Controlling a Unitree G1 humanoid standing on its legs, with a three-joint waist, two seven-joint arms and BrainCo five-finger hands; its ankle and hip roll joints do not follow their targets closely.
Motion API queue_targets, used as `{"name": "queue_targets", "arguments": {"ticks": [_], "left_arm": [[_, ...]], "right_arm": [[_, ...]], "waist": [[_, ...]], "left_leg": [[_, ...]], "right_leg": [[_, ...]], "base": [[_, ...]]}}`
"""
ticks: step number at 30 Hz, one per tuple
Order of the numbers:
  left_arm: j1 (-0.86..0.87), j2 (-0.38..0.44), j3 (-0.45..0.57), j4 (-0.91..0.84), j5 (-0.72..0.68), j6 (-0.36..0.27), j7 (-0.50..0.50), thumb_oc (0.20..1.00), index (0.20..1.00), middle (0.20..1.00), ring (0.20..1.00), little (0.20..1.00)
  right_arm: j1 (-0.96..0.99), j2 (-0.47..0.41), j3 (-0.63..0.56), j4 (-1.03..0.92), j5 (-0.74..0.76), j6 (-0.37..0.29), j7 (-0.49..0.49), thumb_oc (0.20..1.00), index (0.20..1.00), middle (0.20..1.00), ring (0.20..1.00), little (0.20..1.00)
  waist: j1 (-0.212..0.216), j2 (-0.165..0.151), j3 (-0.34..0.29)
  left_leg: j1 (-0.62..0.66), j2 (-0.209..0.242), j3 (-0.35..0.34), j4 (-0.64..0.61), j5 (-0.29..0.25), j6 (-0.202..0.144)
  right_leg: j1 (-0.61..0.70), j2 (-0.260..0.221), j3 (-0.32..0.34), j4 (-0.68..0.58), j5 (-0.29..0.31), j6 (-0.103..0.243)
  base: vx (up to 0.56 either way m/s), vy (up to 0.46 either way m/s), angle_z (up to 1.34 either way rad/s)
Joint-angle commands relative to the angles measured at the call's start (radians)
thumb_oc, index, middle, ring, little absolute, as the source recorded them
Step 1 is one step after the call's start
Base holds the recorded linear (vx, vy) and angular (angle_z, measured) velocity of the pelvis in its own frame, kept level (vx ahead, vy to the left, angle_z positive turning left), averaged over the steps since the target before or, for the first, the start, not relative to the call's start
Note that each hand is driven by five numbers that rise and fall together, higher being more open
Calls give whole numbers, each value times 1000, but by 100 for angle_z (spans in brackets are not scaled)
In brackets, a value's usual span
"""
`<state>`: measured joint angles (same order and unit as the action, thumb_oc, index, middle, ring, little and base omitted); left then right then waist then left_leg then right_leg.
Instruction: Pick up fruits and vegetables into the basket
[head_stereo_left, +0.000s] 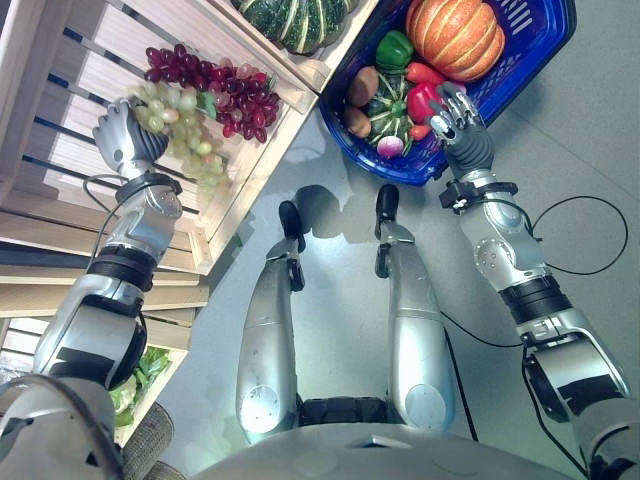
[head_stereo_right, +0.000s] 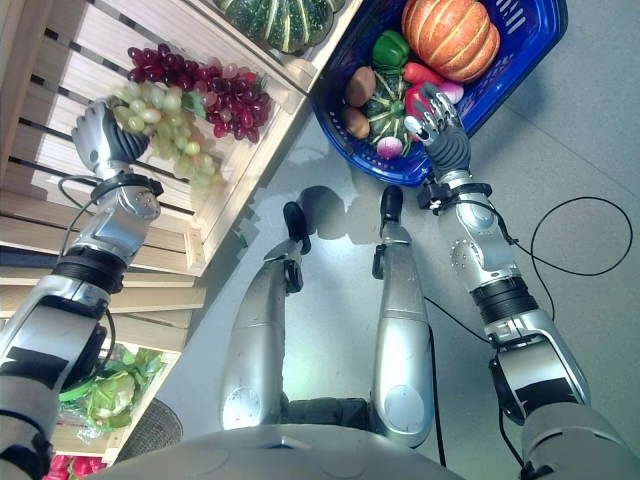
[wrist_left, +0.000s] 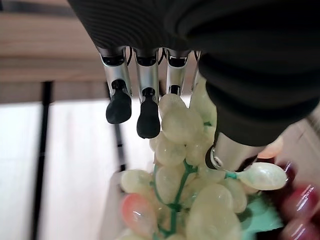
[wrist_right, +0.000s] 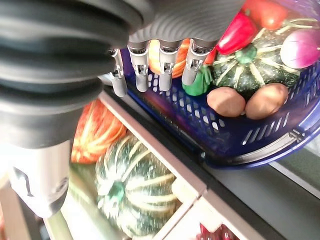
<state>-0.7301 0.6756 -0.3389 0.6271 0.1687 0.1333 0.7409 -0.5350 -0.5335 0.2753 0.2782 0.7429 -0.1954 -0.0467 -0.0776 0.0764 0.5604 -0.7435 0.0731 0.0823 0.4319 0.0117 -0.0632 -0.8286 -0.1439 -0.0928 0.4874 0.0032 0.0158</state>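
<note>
One bunch of green grapes (head_stereo_left: 185, 125) lies on the wooden shelf (head_stereo_left: 70, 90) at far left, my left hand (head_stereo_left: 125, 135) curled around it; I should grip the stem firmly, lift, then swing right to the blue basket (head_stereo_left: 520, 60), where my right hand (head_stereo_left: 455, 115) hangs relaxed.

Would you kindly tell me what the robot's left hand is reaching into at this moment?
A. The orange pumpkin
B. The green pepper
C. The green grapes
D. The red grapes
C: the left hand is at the green grapes in the wooden crate, and the left wrist view shows its fingers and thumb closing on that pale bunch.
</note>
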Motion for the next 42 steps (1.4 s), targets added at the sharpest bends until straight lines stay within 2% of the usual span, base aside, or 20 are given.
{"name": "queue_targets", "arguments": {"ticks": [1,5,9,12,13,17,26,30,31,33,34,38,41,42], "left_arm": [[39,43,99,-55,-116,-128,35,200,200,200,200,200],[84,2,165,-177,-208,-290,-37,200,200,200,200,200],[96,-15,200,-302,-267,-352,-119,200,200,200,200,200],[87,-22,203,-348,-302,-366,-161,200,200,200,200,200],[79,-31,197,-375,-300,-367,-186,200,200,200,200,200],[56,-37,176,-430,-286,-347,-220,200,200,200,200,200],[-19,-70,136,-519,-248,-300,-272,200,200,200,200,200],[-59,-66,103,-517,-166,-197,-241,200,200,200,200,200],[-67,-59,97,-506,-135,-152,-235,200,200,200,200,200],[-82,-46,77,-483,-130,-84,-239,884,884,884,884,884],[-86,-45,68,-473,-135,-66,-240,1000,1000,1000,1000,1000],[-67,-69,33,-399,-272,12,-247,1000,1000,1000,1000,1000],[-41,-95,25,-364,-336,38,-234,1000,1000,1000,1000,1000],[-13,-125,19,-320,-393,43,-200,1000,1000,1000,1000,1000]], "right_arm": [[39,10,-25,-105,-99,-34,-16,1000,1000,1000,1000,1000],[36,11,-16,-195,-241,-22,-1,1000,1000,1000,1000,1000],[-6,-9,-1,-247,-262,48,63,1000,1000,1000,1000,1000],[-49,-17,18,-279,-246,75,93,1000,1000,1000,1000,1000],[-77,-18,28,-305,-196,84,127,1000,1000,1000,1000,1000],[-132,8,40,-377,-166,111,168,1000,1000,1000,1000,1000],[-253,91,75,-456,-85,191,179,1000,1000,1000,1000,1000],[-287,114,96,-472,-97,201,140,1000,1000,1000,1000,1000],[-292,115,98,-476,-97,196,131,1000,1000,1000,1000,1000],[-295,116,101,-477,-103,192,112,1000,1000,1000,1000,1000],[-296,116,102,-479,-104,193,100,1000,1000,1000,1000,1000],[-273,121,104,-462,-112,183,49,1000,1000,1000,1000,1000],[-252,125,106,-455,-129,165,40,1000,1000,1000,1000,1000],[-233,127,108,-448,-144,146,28,1000,1000,1000,1000,1000]], "waist": [[16,-24,-40],[23,-30,-40],[36,-34,-40],[42,-36,-40],[47,-37,-40],[53,-43,-40],[72,-51,-40],[76,-55,-40],[76,-57,-40],[75,-57,-40],[75,-57,-40],[64,-56,-40],[58,-55,-40],[52,-55,-40]], "left_leg": [[-9,-56,25,-46,45,23],[8,-60,23,-47,39,28],[27,-63,22,-45,33,31],[36,-65,20,-43,31,33],[45,-67,19,-43,29,36],[62,-65,18,-40,24,39],[94,-68,17,-41,14,47],[100,-69,19,-40,11,48],[100,-68,21,-38,9,48],[100,-68,21,-36,9,48],[99,-69,21,-35,9,48],[96,-69,29,-37,8,50],[90,-69,33,-36,7,50],[87,-68,37,-36,8,50]], "right_leg": [[35,52,-37,15,-40,15],[54,53,-44,14,-46,16],[79,56,-49,14,-53,13],[89,56,-54,15,-56,14],[99,57,-58,17,-58,14],[120,58,-65,18,-60,15],[155,51,-80,18,-65,16],[164,49,-85,13,-65,15],[166,48,-87,13,-65,16],[167,46,-90,11,-64,17],[165,46,-90,13,-64,17],[162,48,-88,4,-60,19],[156,50,-86,1,-58,19],[152,52,-83,-2,-56,20]], "base": [[15,-38,-1],[14,-36,-2],[13,-37,1],[3,-49,2],[2,-42,2],[3,-52,4],[0,-43,4],[0,-23,4],[1,-20,4],[0,0,0],[0,0,0],[0,0,0],[0,0,0],[0,0,0]]}}
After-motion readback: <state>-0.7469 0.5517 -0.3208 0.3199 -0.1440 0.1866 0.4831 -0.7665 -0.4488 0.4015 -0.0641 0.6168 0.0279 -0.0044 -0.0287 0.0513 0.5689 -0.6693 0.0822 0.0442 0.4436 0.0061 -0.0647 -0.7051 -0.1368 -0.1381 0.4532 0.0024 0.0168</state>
